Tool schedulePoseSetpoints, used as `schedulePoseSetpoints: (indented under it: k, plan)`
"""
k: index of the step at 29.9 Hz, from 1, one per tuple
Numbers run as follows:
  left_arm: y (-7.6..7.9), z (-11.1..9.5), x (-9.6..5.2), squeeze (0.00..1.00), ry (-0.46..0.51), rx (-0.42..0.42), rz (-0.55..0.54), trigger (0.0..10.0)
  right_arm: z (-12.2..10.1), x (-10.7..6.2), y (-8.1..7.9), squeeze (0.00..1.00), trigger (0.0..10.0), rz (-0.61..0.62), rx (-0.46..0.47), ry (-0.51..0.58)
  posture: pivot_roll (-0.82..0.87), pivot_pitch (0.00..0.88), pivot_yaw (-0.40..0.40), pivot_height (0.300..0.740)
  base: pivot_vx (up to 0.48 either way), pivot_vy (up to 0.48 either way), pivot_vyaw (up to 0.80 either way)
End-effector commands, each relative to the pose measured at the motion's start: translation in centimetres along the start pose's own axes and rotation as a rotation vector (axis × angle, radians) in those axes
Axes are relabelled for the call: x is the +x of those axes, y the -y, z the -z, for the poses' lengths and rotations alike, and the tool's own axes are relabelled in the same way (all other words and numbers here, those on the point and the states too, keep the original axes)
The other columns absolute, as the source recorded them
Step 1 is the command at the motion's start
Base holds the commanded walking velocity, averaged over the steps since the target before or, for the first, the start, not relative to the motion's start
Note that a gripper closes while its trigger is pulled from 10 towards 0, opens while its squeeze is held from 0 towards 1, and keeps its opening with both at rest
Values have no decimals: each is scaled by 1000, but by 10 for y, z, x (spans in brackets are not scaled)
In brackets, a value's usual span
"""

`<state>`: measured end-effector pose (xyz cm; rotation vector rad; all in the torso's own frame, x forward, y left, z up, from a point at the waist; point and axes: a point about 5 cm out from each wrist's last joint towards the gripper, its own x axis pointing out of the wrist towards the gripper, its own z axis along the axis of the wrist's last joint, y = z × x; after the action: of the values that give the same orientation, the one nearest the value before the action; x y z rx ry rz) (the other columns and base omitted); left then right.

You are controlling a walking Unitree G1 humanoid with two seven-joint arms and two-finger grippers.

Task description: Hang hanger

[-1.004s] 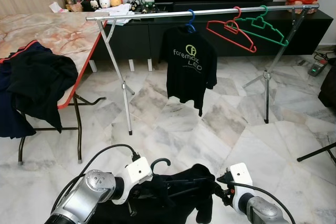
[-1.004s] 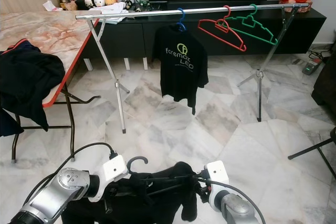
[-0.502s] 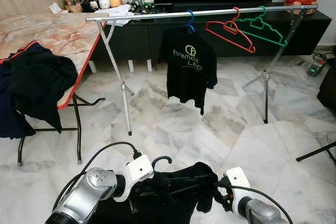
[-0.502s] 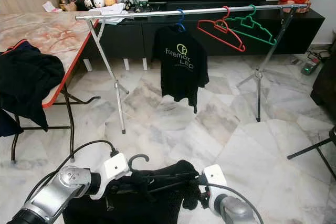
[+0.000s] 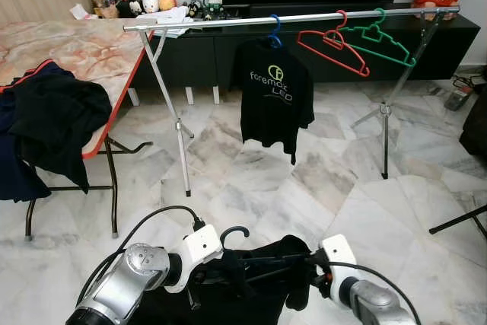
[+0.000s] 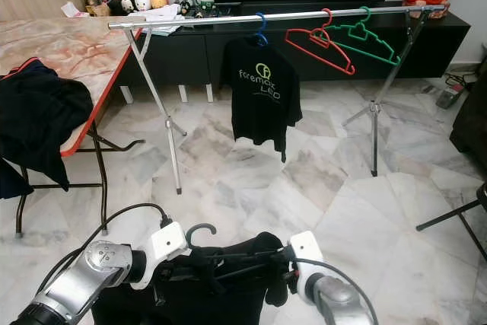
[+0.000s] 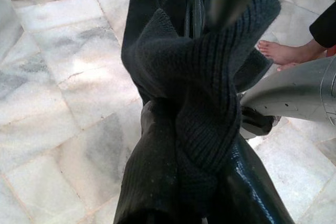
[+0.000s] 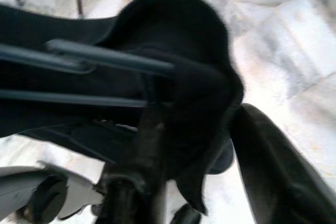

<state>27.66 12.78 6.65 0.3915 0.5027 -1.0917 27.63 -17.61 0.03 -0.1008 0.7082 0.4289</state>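
A black hanger, its hook point(image 5: 232, 232) pointing up, carries a black knitted garment point(image 5: 262, 283) low in front of me. My left gripper point(image 5: 227, 278) is shut on the hanger and garment near the hook; in the left wrist view the knit point(image 7: 199, 103) bunches between its fingers. From the right, my right gripper point(image 5: 306, 273) is open around the garment-covered hanger end point(image 8: 199, 87). Ahead stands a silver rail point(image 5: 289, 18). It holds a black T-shirt point(image 5: 275, 97) on a blue hanger, a red hanger point(image 5: 335, 45) and a green hanger point(image 5: 380, 39).
A marble-topped table point(image 5: 84, 47) on the left has dark clothes point(image 5: 53, 123) draped over its edge. A black TV console point(image 5: 228, 55) runs behind the rail. A black stand leg point(image 5: 456, 222) crosses the floor at right. A person's bare foot point(image 7: 283, 53) is close by.
My right gripper dipped, then came back up and shifted a little left along the hanger. The left gripper and the hanger have hardly moved.
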Motion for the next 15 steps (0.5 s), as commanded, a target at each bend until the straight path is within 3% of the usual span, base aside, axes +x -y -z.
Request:
schedulePoseSetpoints:
  k: [1, 7, 15]
  plan:
    - [-2, -5, -2, 0, 6, 31, -4, 0, 1, 2, -3, 0, 0, -22, 3, -4, -35, 116, 30, 740, 0, 0, 0]
    - [-1, -5, -1, 0, 7, 31, -1, 0, 8, 5, -11, 0, 0, -61, 3, -28, -32, 117, 28, 740, 0, 0, 0]
    - [-1, -5, -2, 0, 8, 32, 2, 0, 9, 6, -10, 0, 0, -43, 15, -22, -32, 118, 30, 740, 0, 0, 0]
